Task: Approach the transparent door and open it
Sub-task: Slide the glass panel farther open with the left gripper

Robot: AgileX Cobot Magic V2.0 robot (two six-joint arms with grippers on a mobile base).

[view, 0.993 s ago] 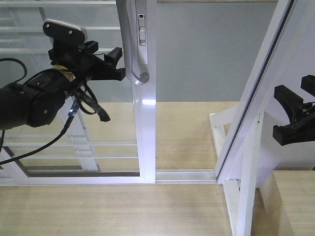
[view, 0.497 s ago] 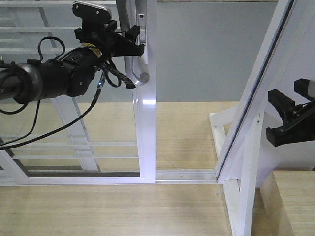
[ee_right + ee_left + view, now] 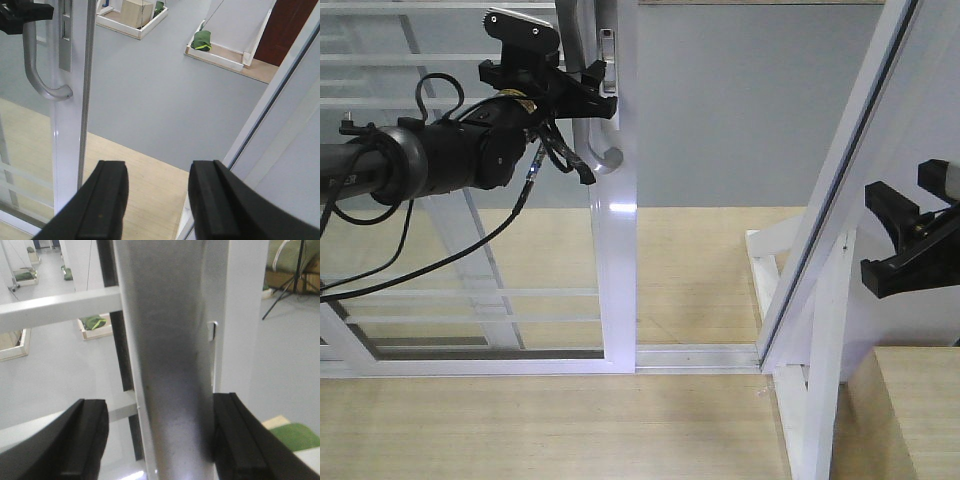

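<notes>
The transparent door [image 3: 615, 250] has a white frame and clear glass striped by thin white horizontal bars; its handle [image 3: 30, 60] is grey. The left gripper [image 3: 594, 88] and right gripper [image 3: 157, 200] are black. The platform [image 3: 520, 430] is pale wood-grain, the floor [image 3: 740, 110] grey.

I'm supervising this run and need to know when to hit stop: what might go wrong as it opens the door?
1. The left gripper straddles the handle with a gap at one finger; pulling before closing may let it slip off.
2. The wrist cable hangs beside the handle's hooked end and might snag as the transparent door slides.
3. The open right gripper sits close to the slanted frame post; a base move could bump it.
</notes>
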